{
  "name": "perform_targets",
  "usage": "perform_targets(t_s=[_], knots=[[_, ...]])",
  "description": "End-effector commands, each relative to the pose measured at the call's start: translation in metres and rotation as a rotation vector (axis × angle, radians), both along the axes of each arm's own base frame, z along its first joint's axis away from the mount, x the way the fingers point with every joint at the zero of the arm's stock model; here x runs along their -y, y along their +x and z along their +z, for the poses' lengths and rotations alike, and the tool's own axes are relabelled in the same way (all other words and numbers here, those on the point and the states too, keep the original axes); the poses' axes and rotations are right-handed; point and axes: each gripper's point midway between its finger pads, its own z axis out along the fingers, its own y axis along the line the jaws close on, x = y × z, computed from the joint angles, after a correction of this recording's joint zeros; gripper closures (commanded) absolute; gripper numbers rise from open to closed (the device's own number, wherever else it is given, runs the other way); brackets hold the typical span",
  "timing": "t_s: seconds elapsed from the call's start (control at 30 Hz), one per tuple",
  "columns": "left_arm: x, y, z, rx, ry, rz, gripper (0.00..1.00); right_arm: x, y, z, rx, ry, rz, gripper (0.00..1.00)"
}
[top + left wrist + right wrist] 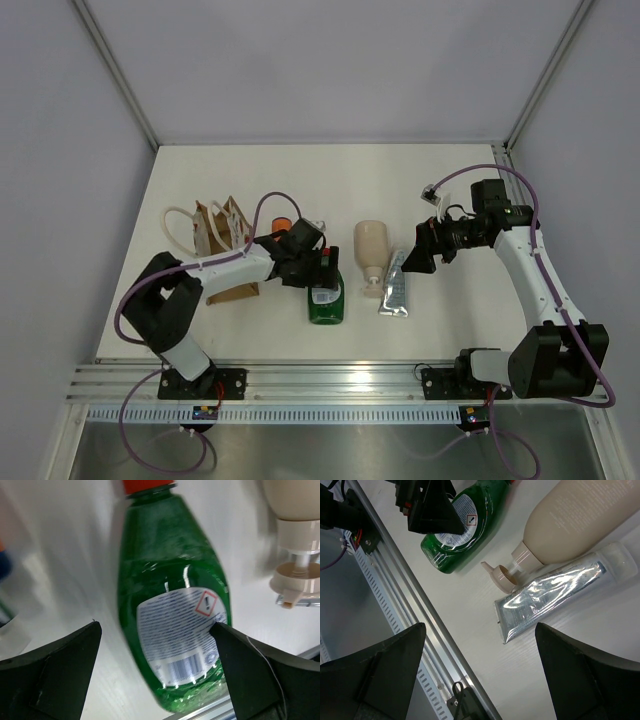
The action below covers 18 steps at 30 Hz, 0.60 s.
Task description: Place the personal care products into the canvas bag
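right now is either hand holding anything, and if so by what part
Nothing is held. The left hand stands open astride the green bottle, at its label; the right hand hangs open over the silver tube.

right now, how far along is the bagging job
Done: nothing visibly in the canvas bag. In hand: nothing gripped; the open left gripper straddles the green bottle, and the right gripper hangs open. Left: green bottle, beige bottle, tube and orange bottle, all outside it.
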Motion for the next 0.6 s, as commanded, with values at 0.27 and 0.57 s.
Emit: perform_targets(t_s=[0.27, 0.57], knots=[[0.028, -0.003, -0.033, -0.112, -0.036, -0.07, 0.17, -0.006, -0.001, 0.008, 0.03, 0.023, 0.03, 0.01], [0.024, -0.005, -0.036, -0.116, -0.007, -0.05, 0.95, -0.007, 0.0, 0.007, 0.014, 0.033, 0.029, 0.0]])
